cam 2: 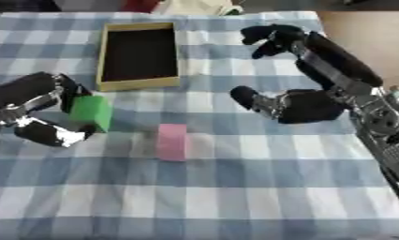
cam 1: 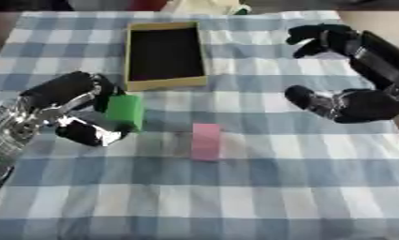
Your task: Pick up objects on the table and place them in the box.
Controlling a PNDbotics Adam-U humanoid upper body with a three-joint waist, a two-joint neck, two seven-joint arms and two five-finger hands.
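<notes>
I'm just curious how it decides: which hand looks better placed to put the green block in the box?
The left hand: its fingers already curl round the green block, close to the box. The right hand hangs open, farther away.

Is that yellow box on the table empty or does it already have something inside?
Empty: the box shows only its dark bare bottom.

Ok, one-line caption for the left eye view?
Left hand grips green block near empty box; pink block waits.

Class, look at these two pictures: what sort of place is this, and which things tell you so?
Probably an indoor tabletop practice setup: a blue-and-white checked tablecloth, a shallow yellow cardboard box, and green and pink blocks.
</notes>
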